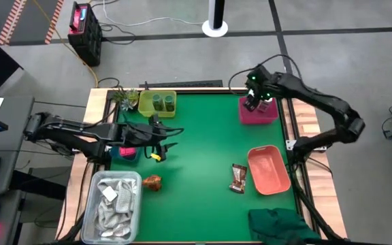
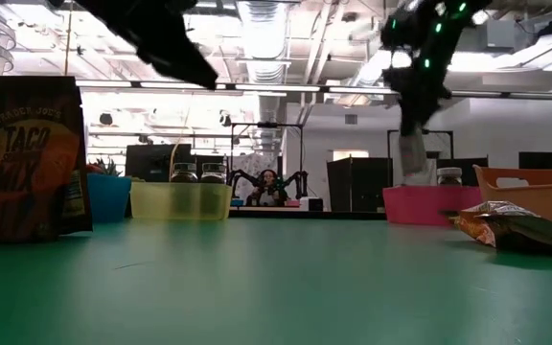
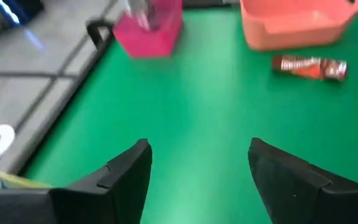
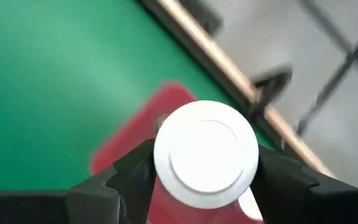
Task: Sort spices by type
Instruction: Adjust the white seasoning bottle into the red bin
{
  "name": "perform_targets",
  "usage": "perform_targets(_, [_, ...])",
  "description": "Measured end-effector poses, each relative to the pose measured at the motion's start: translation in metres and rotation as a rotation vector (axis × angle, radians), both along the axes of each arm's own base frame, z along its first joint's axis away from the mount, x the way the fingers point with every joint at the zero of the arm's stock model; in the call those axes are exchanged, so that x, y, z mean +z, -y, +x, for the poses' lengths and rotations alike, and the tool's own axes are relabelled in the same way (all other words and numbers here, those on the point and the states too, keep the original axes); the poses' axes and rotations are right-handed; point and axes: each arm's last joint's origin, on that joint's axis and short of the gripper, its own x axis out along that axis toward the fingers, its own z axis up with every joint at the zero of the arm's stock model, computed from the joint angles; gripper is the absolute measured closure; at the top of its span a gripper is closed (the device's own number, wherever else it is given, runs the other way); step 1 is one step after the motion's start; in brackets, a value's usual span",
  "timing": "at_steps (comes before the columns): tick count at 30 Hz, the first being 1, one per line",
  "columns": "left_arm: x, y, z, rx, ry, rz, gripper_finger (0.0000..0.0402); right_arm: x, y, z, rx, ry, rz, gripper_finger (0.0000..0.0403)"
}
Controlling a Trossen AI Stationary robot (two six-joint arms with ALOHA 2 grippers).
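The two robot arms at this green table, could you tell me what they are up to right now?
They are sorting spices into bins. The right gripper holds a white-capped bottle between its fingers above the pink plastic bin at the table's far right. The left gripper hangs open and empty over the green mat. Two green jars already sit in the yellow bin. A brown sachet lies beside the empty orange tray.

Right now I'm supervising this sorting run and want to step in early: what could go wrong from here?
The right gripper holds a white-capped bottle above the pink bin, where another bottle already stands; if released off-centre, it could knock that one or tip over. The left gripper, jaws open and empty, hangs near the teal bin; a careless sweep might push the yellow bin holding the jars.
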Motion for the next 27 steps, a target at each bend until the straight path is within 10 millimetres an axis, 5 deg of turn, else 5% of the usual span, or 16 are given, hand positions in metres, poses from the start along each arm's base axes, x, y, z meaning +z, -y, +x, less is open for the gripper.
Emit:
perform_targets(6, [-0.007, 0.007, 0.002, -0.079, -0.045, -0.128, 0.013, 0.034, -0.033, 0.008, 0.185, 0.152, -0.175, 0.0143])
perform_targets(10, [-0.003, 0.009, 0.002, -0.077, -0.083, -0.125, 0.0129, 0.036, -0.04, 0.008, 0.221, 0.147, -0.18, 0.0143])
perform_targets(17, [0.018, 0.008, 0.003, -0.06, -0.018, -0.097, 0.0129, 0.018, -0.031, 0.002, 0.156, 0.037, -0.087, 0.0163])
perform_targets(27, [0.024, 0.008, 0.001, -0.06, -0.057, -0.064, 0.0129, -0.038, -0.01, 0.002, 0.083, -0.093, 0.025, 0.0169])
